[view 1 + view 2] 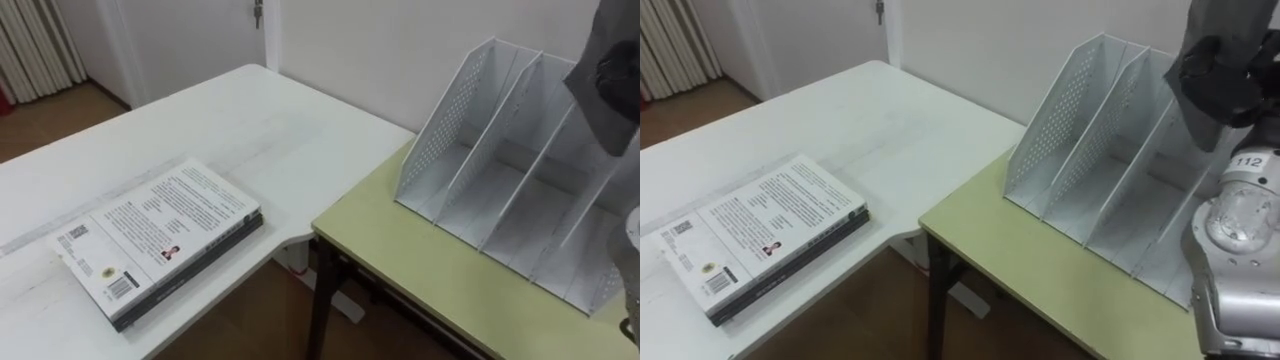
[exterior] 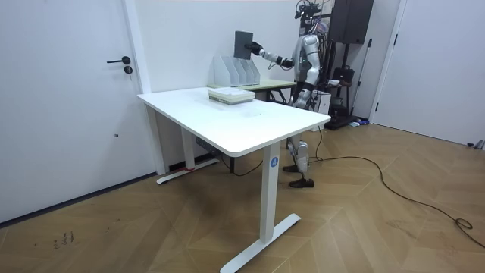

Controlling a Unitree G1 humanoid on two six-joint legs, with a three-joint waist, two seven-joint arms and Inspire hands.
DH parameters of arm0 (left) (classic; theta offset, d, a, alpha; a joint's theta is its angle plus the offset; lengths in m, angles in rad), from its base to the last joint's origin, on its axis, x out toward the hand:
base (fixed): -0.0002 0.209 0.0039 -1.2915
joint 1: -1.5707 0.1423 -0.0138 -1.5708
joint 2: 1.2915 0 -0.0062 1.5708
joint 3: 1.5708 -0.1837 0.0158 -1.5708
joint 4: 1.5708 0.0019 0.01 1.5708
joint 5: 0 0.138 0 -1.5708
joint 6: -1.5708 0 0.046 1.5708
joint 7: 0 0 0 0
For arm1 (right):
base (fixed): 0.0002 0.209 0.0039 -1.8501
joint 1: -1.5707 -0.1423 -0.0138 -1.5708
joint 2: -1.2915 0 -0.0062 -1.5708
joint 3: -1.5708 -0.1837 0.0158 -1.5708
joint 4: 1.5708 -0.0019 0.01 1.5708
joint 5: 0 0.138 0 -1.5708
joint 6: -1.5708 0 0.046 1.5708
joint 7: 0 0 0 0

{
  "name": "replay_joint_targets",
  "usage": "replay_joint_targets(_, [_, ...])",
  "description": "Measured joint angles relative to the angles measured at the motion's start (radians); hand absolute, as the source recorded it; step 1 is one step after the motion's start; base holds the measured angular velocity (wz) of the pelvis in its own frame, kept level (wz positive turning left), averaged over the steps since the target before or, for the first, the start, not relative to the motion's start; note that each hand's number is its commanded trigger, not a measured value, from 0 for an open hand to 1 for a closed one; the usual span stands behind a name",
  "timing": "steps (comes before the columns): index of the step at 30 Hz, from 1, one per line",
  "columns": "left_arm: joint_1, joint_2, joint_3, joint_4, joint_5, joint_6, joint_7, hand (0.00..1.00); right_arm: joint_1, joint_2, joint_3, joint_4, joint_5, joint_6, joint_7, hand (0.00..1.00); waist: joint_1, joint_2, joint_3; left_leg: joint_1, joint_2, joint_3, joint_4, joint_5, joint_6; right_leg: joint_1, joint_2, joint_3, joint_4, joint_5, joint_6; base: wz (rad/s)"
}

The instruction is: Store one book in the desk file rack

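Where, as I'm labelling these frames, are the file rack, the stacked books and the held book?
file rack [image 1: 445, 125]: left eye view, on its perforated side wall.
stacked books [image 1: 160, 230]: left eye view, on the top cover.
held book [image 2: 244, 45]: room view, on its dark cover.

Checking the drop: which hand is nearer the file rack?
Right. Right hand holds a dark book above the file rack; left hand hangs at the robot's side, farther back.

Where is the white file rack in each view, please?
Left eye view: file rack upper right, on the green desk.
Right eye view: file rack upper right again.
Room view: file rack upper middle, behind the white table.
Shared landmark: the stacked books on that table.
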Motion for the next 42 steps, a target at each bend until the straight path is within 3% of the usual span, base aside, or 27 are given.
replay_joint_targets(16, [0.006,-0.006,-0.009,0.007,-0.006,0.008,0.041,0.00,0.005,0.000,0.007,0.070,0.244,-0.001,-0.001,1.00,-0.001,0.009,-0.0032,-0.004,-0.001,0.001,0.001,0.000,0.000,0.000,-0.005,-0.021,0.000,0.000,0.000,0.01])
replay_joint_targets(21, [0.009,-0.010,-0.011,0.007,-0.007,0.008,0.046,0.00,0.005,0.000,0.011,0.070,0.248,-0.001,-0.010,1.00,0.002,0.016,-0.0072,-0.001,-0.001,0.001,0.000,0.000,0.000,0.003,-0.005,-0.022,0.000,0.000,0.000,0.00])
replay_joint_targets(32, [0.000,-0.008,-0.018,0.007,-0.008,0.009,0.046,0.00,0.005,0.000,0.031,0.071,0.243,-0.001,-0.020,1.00,-0.001,0.016,-0.0055,-0.003,-0.001,0.002,0.002,0.000,0.000,0.002,-0.006,-0.021,0.001,0.000,0.000,0.00])
replay_joint_targets(42, [0.000,-0.015,-0.018,0.006,-0.008,0.006,0.068,0.00,0.005,0.000,0.031,0.071,0.243,-0.015,-0.094,1.00,0.001,0.017,-0.0047,-0.002,-0.001,0.011,0.002,0.000,0.000,0.000,-0.005,-0.019,0.001,0.000,0.000,0.00])
